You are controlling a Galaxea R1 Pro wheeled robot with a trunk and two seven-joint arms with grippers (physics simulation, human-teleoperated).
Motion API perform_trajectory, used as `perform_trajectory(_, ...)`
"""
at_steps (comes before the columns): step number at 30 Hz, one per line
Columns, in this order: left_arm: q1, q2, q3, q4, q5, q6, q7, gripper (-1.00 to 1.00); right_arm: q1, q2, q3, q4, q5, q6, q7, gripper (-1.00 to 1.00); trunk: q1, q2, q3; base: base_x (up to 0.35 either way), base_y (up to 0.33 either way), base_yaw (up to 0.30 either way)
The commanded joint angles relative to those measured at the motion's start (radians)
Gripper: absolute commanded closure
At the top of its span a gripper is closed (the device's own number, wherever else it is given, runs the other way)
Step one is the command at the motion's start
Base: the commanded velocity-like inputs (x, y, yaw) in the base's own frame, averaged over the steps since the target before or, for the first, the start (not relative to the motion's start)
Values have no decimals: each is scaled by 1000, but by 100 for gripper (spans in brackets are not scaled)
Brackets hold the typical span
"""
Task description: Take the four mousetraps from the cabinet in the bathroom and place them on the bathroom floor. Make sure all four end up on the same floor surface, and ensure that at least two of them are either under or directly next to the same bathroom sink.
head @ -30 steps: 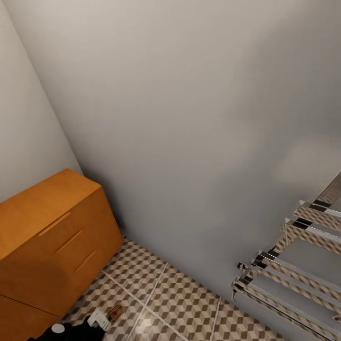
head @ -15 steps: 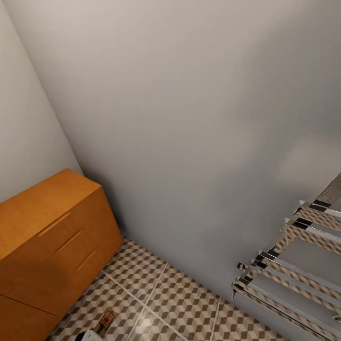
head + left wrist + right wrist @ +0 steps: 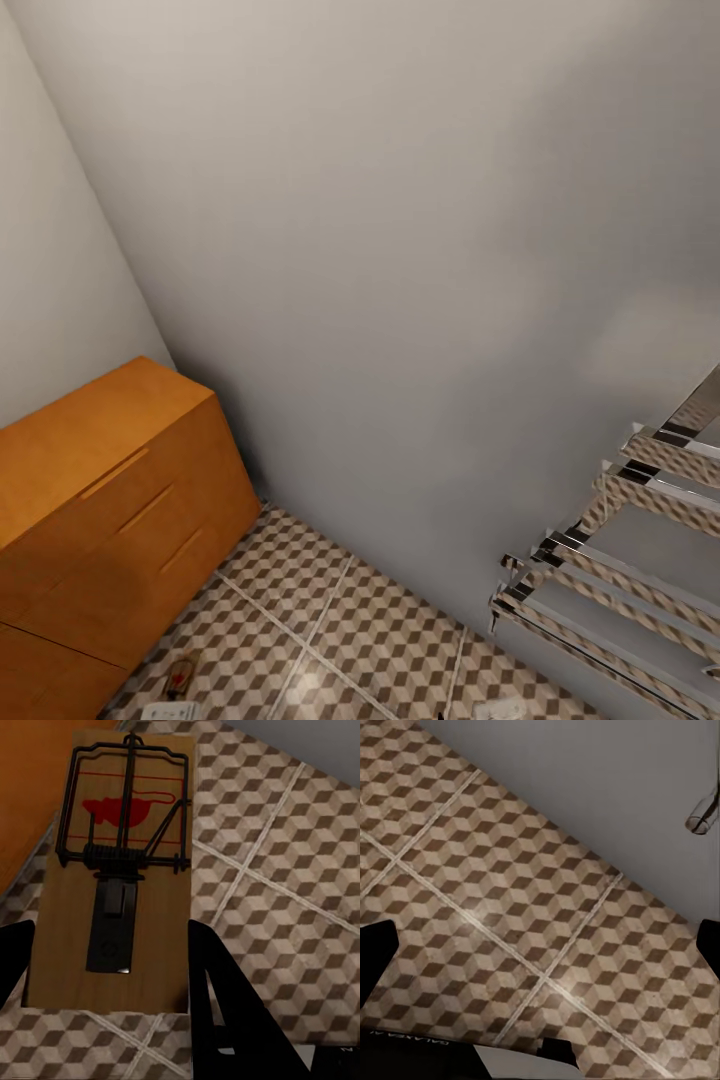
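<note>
One mousetrap (image 3: 112, 870) is recorded, held between the dark fingers (image 3: 225, 997) of the left gripper (image 3: 105, 967), which are pressed against its two long edges at the near end. The board is seen flat-on in the left wrist view, above the bathroom floor (image 3: 285, 855); whether it touches the tiles cannot be told. In the head view the same trap (image 3: 181, 676) is a small brown shape low beside the cabinet (image 3: 100, 510), with a white part of the left arm cut off by the frame edge below it.

Room, largest first:
- Pale grey walls (image 3: 400, 250), meeting at a corner behind the cabinet.
- Cabinet: orange-brown, three slim bar handles visible, near end cut off by the frame.
- Floor: cube-pattern tiles in brown, beige and white with pale grout lines (image 3: 510, 945).
- Chrome towel rail (image 3: 620, 560) on the wall at the right, partly cut off; its bars reflect the tile pattern.

Right gripper (image 3: 540, 967): dark fingertips are seen at opposite edges of the right wrist view, spread wide, with only floor and wall between them. A chrome tube end (image 3: 701, 814) is seen against the wall, too little shown to identify.
</note>
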Motion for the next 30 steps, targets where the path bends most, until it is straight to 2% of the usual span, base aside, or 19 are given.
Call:
perform_trajectory(1, -2, 0, 8, 4, -2, -6, 2, 100, -1, 0, 1, 0, 10, -13, -6, -100, 1, -2, -2, 0, 0, 0)
perform_trajectory(5, -1, -1, 8, 4, 0, -6, 16, 100, -1, 0, 3, 10, 11, -62, -7, -100, 1, -2, -2, 0, 0, 0)
perform_trajectory(12, 0, -4, 8, 4, 0, -5, 19, 100, -1, 0, 2, 13, 10, -71, -8, -100, 1, -2, -2, 0, 0, 60)
perform_trajectory(30, 0, -15, 9, 4, 0, -3, 21, 100, -1, -2, 0, 16, 10, -72, -9, -100, 1, -2, -13, 0, 0, 268)
